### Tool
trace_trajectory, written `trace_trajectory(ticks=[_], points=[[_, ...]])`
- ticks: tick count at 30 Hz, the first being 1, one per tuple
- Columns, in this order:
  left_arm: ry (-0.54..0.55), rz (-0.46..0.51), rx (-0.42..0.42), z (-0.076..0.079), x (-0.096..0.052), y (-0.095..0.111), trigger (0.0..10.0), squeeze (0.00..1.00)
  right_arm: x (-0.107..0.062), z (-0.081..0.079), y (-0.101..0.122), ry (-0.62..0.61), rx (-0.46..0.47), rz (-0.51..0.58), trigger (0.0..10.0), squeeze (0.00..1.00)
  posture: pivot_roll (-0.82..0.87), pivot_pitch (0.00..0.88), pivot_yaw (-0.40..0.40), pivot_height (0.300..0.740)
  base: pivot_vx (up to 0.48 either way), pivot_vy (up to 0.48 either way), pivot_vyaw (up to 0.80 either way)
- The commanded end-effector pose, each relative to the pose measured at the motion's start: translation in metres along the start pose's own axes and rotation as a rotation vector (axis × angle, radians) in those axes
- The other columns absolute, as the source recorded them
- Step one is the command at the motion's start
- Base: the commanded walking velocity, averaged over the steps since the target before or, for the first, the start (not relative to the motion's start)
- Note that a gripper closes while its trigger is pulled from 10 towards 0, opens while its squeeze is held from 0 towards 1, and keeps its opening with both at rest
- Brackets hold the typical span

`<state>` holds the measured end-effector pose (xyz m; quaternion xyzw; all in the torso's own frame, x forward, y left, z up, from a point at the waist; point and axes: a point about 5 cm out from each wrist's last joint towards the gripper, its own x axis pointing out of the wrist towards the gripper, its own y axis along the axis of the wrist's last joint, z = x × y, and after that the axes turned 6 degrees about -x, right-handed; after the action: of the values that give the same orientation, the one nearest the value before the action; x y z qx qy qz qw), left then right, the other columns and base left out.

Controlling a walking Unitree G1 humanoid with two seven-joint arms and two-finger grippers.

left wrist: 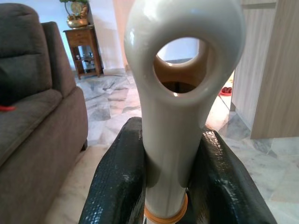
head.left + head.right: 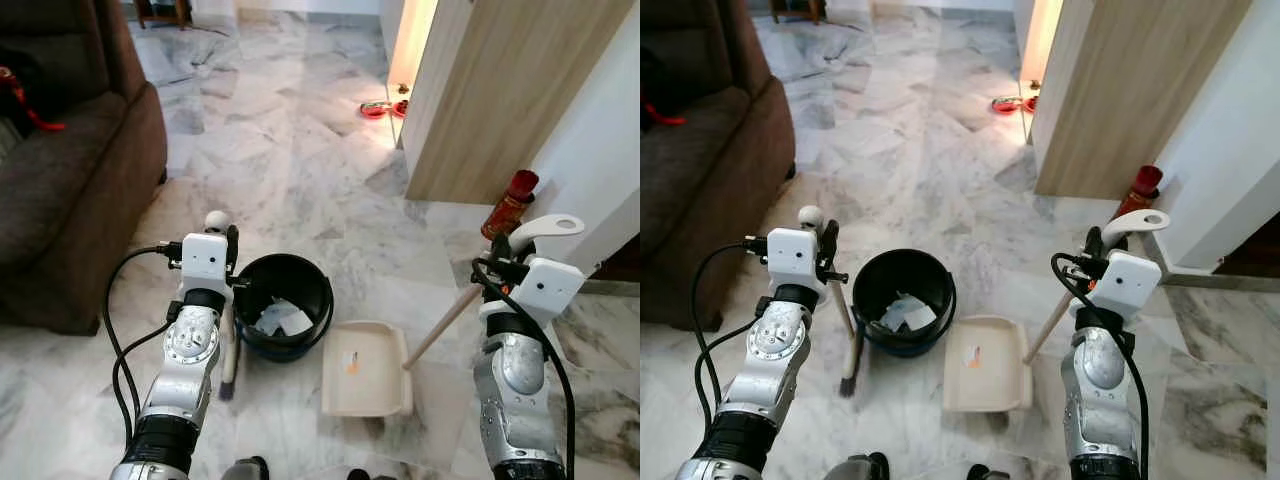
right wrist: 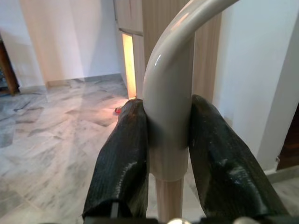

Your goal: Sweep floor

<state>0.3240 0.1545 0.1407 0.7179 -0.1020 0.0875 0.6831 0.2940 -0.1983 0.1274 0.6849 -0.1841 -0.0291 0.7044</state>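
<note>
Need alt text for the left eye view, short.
Head camera looking down at a marble floor: the left gripper holds a broom handle upright beside a black bucket with paper scraps inside, and the right gripper holds the long handle of a cream dustpan lying flat by the bucket. A brown sofa stands to the left, a wooden cabinet upper right.

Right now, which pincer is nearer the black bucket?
Left. The left pincer, shut on the broom handle, sits just beside the bucket. The right pincer, gripping the dustpan handle, is well off past the dustpan.
</note>
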Motion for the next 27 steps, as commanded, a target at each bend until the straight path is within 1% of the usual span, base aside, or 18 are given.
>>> trace_trajectory(ticks=[1, 9, 15, 23, 27], points=[[-0.008, 0.066, -0.015, 0.0035, 0.0038, 0.0131, 10.0, 0.0, 0.0037, 0.0014, 0.0085, -0.009, 0.014, 0.043, 10.0, 0.0, 0.08, 0.114, -0.046, 0.74, -0.334, 0.0, 0.0], [-0.006, 0.065, -0.014, 0.0037, 0.0035, 0.0129, 10.0, 0.0, 0.0037, 0.0027, 0.0079, -0.008, 0.012, 0.041, 10.0, 0.0, 0.07, 0.115, -0.049, 0.74, -0.323, 0.0, 0.0], [-0.001, 0.065, -0.013, 0.0034, 0.0031, 0.0125, 10.0, 0.0, 0.005, 0.0004, 0.0081, 0.003, 0.014, 0.04, 10.0, 0.0, 0.07, 0.117, -0.053, 0.74, -0.268, 0.0, 0.0], [0.002, 0.066, -0.017, 0.004, 0.0029, 0.0127, 10.0, 0.0, 0.0059, 0.0012, 0.0083, 0.007, 0.013, 0.041, 10.0, 0.0, 0.06, 0.119, -0.061, 0.74, -0.261, 0.0, 0.0], [0.01, 0.058, -0.021, 0.0037, 0.0024, 0.0112, 10.0, 0.0, 0.0065, 0.0011, 0.0102, 0.019, 0.009, 0.05, 10.0, 0.0, 0.06, 0.118, -0.061, 0.74, 0.0, 0.0, 0.0]])
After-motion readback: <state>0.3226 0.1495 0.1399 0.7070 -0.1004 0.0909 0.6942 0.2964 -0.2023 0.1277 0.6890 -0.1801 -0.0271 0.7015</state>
